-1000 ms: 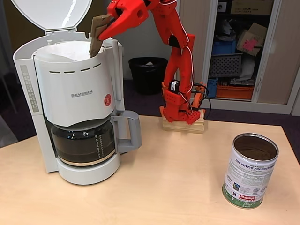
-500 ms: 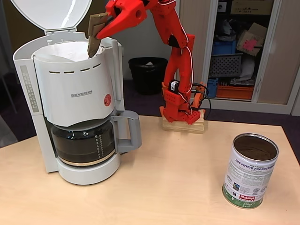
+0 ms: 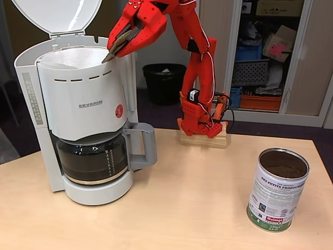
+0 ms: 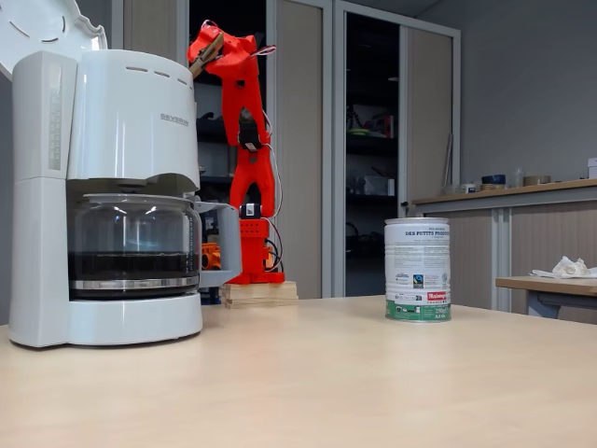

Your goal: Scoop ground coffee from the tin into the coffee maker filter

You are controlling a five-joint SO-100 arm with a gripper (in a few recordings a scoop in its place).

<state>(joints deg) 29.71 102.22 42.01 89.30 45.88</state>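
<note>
The white SEVERIN coffee maker [image 3: 83,104] stands at the left of the table with its lid up, and the white paper filter [image 3: 75,56] lines its top basket. My red gripper [image 3: 118,44] hangs over the basket's right rim, shut on a thin brownish scoop [image 3: 113,52] that shows edge-on, tip down at the filter's edge. Another fixed view shows the gripper [image 4: 207,54] just above the machine's [image 4: 121,187] top right corner. The open tin [image 3: 277,188] stands at the right front, dark ground coffee [image 3: 284,164] inside it; in the other fixed view the tin [image 4: 417,271] stands far right of the machine.
The glass carafe [image 3: 92,156] sits under the basket and the raised lid [image 3: 57,14] rises behind it. My arm's wooden base [image 3: 204,138] is at the table's back edge. A black waste bin [image 3: 164,80] and shelving stand behind.
My wrist has rolled: the scoop, seen broadside a second ago, now shows edge-on, and its tip has shifted right to the filter's rim. The tin has not moved.
</note>
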